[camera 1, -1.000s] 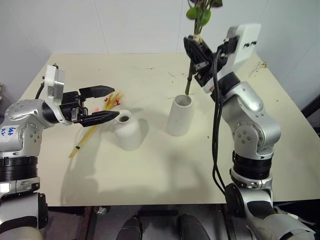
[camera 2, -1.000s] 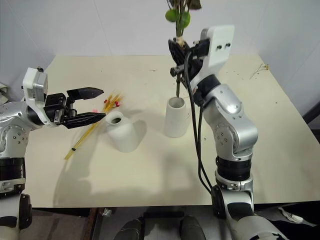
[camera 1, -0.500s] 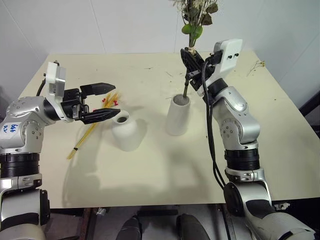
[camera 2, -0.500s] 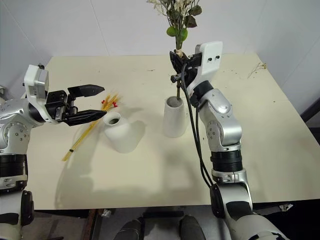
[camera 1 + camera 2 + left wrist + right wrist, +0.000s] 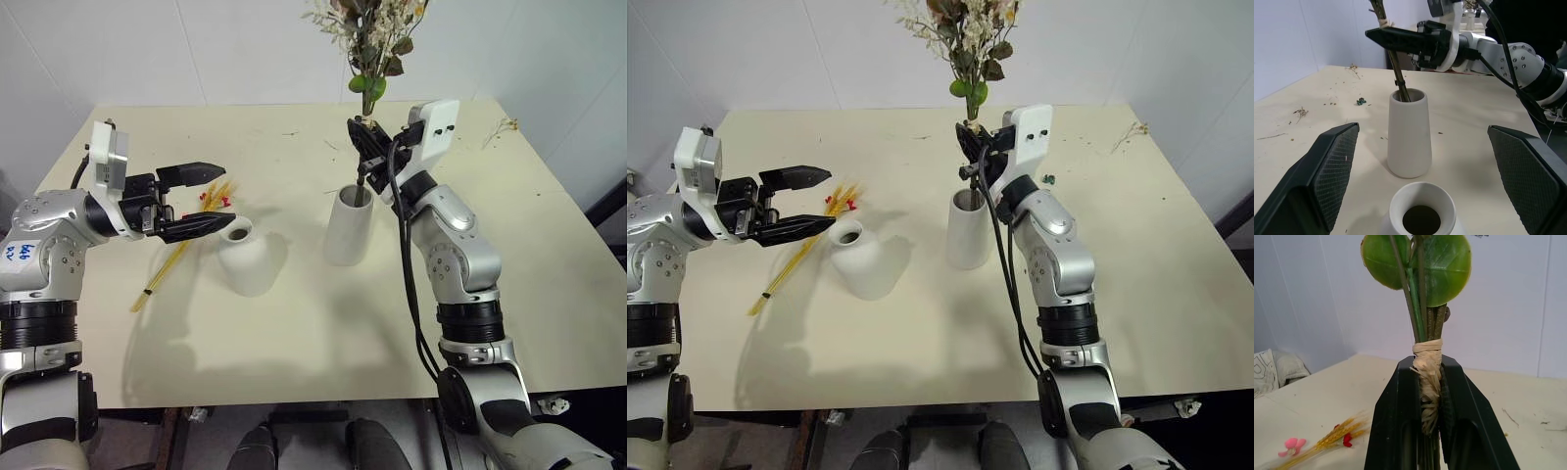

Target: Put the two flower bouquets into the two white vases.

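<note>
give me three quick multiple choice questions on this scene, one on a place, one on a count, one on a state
1. Where do the bushy bouquet stems end?
A. in the tall vase
B. in the short vase
C. flat on the table

2. How many white vases?
A. one
B. two
C. three

3. The left hand is:
A. open
B. shut on the straw bundle
C. shut on a vase

Answers: 1 A, stems enter its mouth; 2 B, tall and short; 3 A, fingers apart, nothing between them.
</note>
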